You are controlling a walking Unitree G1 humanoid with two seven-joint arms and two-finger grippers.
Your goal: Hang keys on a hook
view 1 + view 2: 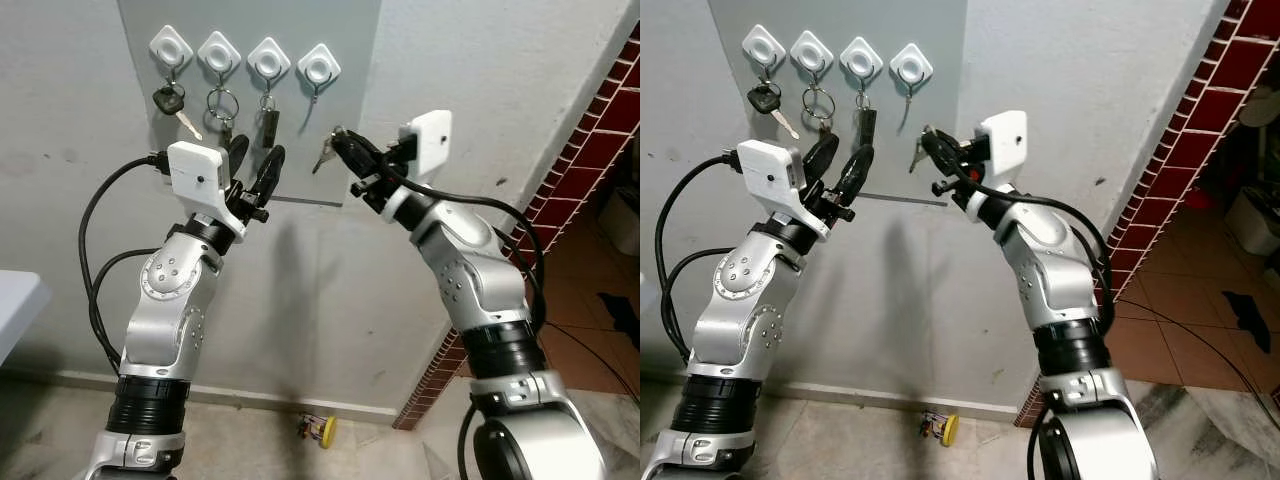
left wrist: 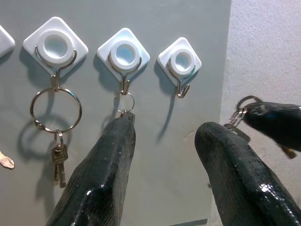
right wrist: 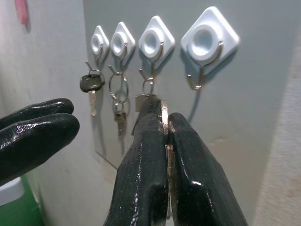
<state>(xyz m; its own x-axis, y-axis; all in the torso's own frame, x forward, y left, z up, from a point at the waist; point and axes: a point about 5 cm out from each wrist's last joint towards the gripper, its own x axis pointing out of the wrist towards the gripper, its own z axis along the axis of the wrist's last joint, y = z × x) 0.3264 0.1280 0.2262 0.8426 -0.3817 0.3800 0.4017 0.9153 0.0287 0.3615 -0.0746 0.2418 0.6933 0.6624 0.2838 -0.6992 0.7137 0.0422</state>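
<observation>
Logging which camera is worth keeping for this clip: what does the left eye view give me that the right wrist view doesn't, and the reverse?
Left eye view: both silver arms raised to the wall, the brick pillar, a small yellow object on the floor, and the open left gripper below the hooks.

Right wrist view: a close look at the right gripper pinching the flat metal key just below the empty hook.

Shared: four white hooks on the grey panel, three already holding keys, the rightmost free.

Home entryway/hall: white key hooks (image 1: 245, 55) on grey wall panel (image 1: 340, 120), red brick pillar (image 1: 560, 200), tiled floor (image 1: 590, 330).
</observation>
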